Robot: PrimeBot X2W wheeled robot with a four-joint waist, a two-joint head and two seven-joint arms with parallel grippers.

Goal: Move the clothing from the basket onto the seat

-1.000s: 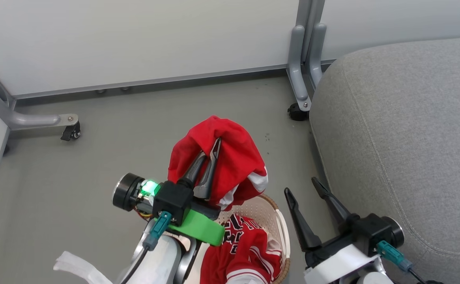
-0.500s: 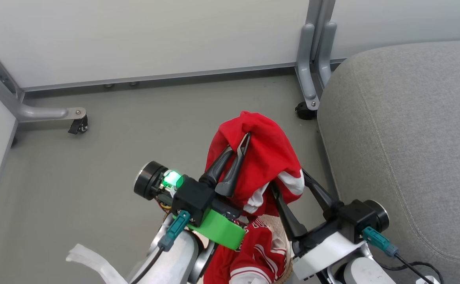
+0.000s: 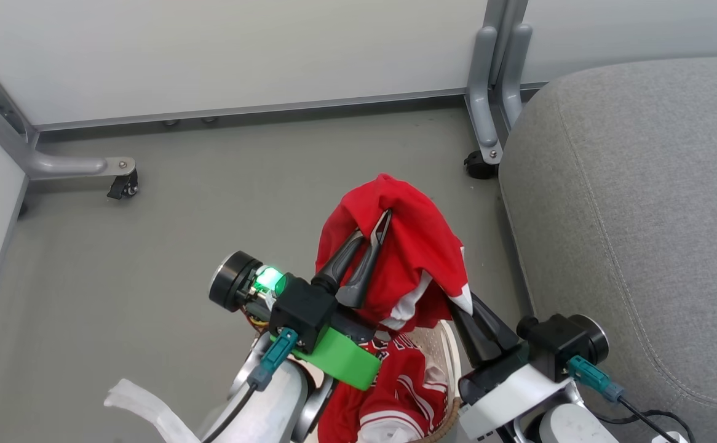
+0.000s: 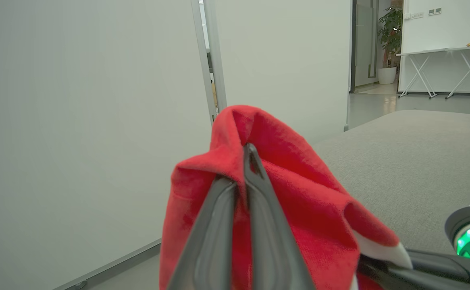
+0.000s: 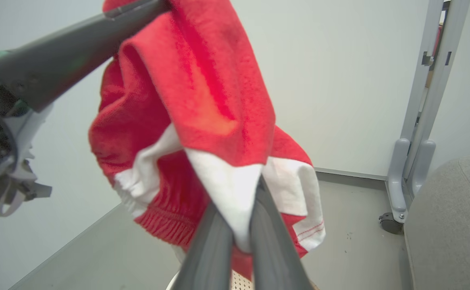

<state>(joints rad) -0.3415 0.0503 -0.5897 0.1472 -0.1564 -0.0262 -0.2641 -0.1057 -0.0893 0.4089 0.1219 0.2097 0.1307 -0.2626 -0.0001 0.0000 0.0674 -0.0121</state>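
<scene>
Left pincer (image 3: 376,224) clamped tight on a fold of the plain red fabric garment with white trim (image 3: 417,252), holding it up above the small cream perforated plastic basket (image 3: 443,352), beside the large grey woven-fabric seat cushion (image 3: 641,184) and not touching it. Right pincer (image 5: 241,227) narrow, pinching the garment's white hem from below. Red jersey with black-and-white lettering (image 3: 398,387) lies in the basket. Basket sits on grey floor (image 3: 211,209).
</scene>
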